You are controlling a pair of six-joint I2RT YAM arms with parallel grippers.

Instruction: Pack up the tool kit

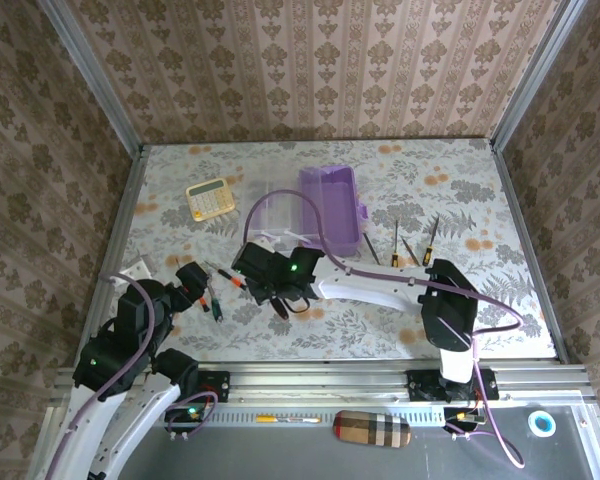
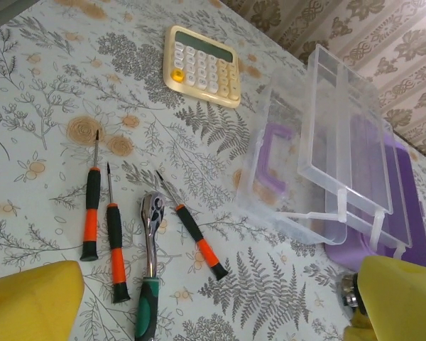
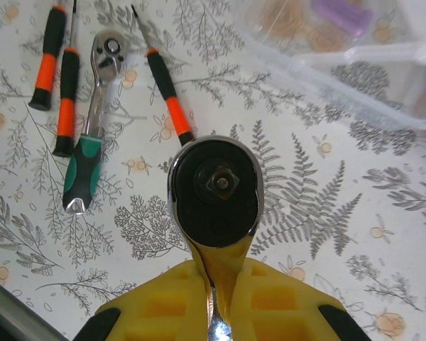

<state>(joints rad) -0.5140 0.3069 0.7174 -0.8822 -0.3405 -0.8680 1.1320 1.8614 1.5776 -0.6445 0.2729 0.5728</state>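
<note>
The purple box (image 1: 332,204) stands open at the table's middle back, its clear lid (image 2: 344,145) and purple handle (image 2: 272,160) on its left side. My right gripper (image 3: 220,302) is shut on the shaft of a chrome ratchet wrench (image 3: 214,190), holding its black-faced head above the table in front of the box. On the table lie a green-handled ratchet wrench (image 2: 150,264) and three black-orange screwdrivers (image 2: 91,207) (image 2: 114,243) (image 2: 197,239). My left gripper (image 2: 213,316) hovers open over them, nothing between its yellow fingers (image 2: 30,302).
A yellow calculator (image 1: 209,198) lies left of the box. Four more screwdrivers (image 1: 395,245) (image 1: 431,240) lie to the right of the box. The right arm (image 1: 380,288) reaches leftward across the table front. Metal rails edge the table.
</note>
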